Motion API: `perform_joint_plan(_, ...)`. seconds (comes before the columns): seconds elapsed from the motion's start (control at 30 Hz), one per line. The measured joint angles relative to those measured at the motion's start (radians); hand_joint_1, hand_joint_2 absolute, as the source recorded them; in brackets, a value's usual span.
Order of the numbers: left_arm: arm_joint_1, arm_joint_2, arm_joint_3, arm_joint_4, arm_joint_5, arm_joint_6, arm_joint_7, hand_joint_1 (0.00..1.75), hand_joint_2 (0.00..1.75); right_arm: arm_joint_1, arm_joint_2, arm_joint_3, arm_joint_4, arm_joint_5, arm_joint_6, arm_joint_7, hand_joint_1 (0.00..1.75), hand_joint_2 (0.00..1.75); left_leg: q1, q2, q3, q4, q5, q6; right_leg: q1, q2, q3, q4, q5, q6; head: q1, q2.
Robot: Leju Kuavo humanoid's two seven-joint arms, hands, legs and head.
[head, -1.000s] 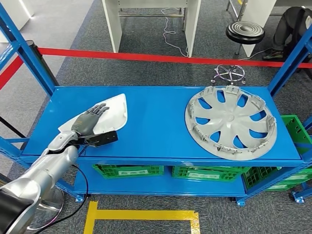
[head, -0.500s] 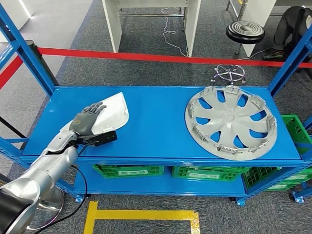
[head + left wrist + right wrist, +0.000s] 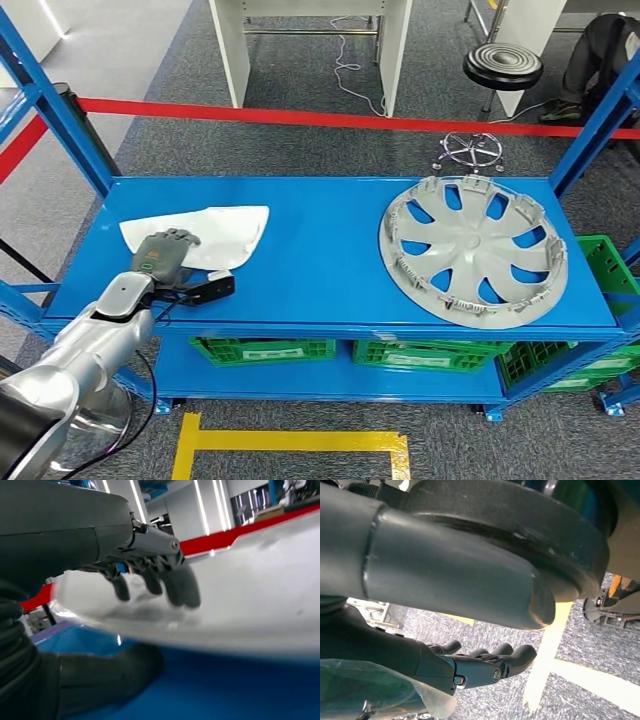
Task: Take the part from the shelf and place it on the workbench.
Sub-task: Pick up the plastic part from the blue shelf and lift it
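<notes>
A white curved panel part [image 3: 215,234] lies on the left of the blue shelf top [image 3: 324,260]. My left hand [image 3: 160,255] is at the part's near-left edge. In the left wrist view its dark fingers [image 3: 181,582] press on the top of the white part [image 3: 245,595] and the thumb [image 3: 109,675] lies under the rim, against the blue surface, so the edge is pinched. A silver hubcap [image 3: 473,250] lies flat at the shelf's right end, untouched. My right hand [image 3: 478,665] hangs over the grey floor, fingers loosely extended and holding nothing.
Green crates [image 3: 264,350] stand on the lower shelf level. Blue uprights frame both ends of the rack. Behind it runs a red tape barrier [image 3: 302,117], with a black stool [image 3: 503,66] and white bench legs beyond. A yellow floor marking [image 3: 294,440] lies in front.
The white part was tipped up under my left hand half a second ago and is now turned and tilted in the hand, its near rim raised off the shelf. The hand has drawn back toward the shelf's near-left edge.
</notes>
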State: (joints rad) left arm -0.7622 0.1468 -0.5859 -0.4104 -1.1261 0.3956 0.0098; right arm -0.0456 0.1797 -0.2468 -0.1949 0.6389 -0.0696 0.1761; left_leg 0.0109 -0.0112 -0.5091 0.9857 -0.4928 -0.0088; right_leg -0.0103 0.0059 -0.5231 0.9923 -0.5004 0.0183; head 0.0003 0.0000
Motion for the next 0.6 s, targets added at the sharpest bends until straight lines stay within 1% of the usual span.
perform_joint_plan(0.2,-0.009,0.01,-0.011,0.008,-0.014,-0.014,0.009,1.75,1.75,0.0,0.0,-0.002,0.0,-0.001,-0.002,-0.009,0.0,0.0,0.0,0.0,0.0,0.0,0.0,0.0,0.0,0.0,0.0,0.001,0.0,0.0,0.0,0.0)
perform_joint_plan(0.6,-0.018,0.012,-0.015,0.009,-0.018,-0.02,0.011,1.75,1.75,0.0,0.0,-0.002,0.0,0.0,-0.004,-0.02,0.0,0.0,0.0,0.0,0.001,0.0,0.001,-0.001,0.0,0.0,0.0,0.001,0.0,0.0,0.0,0.0)
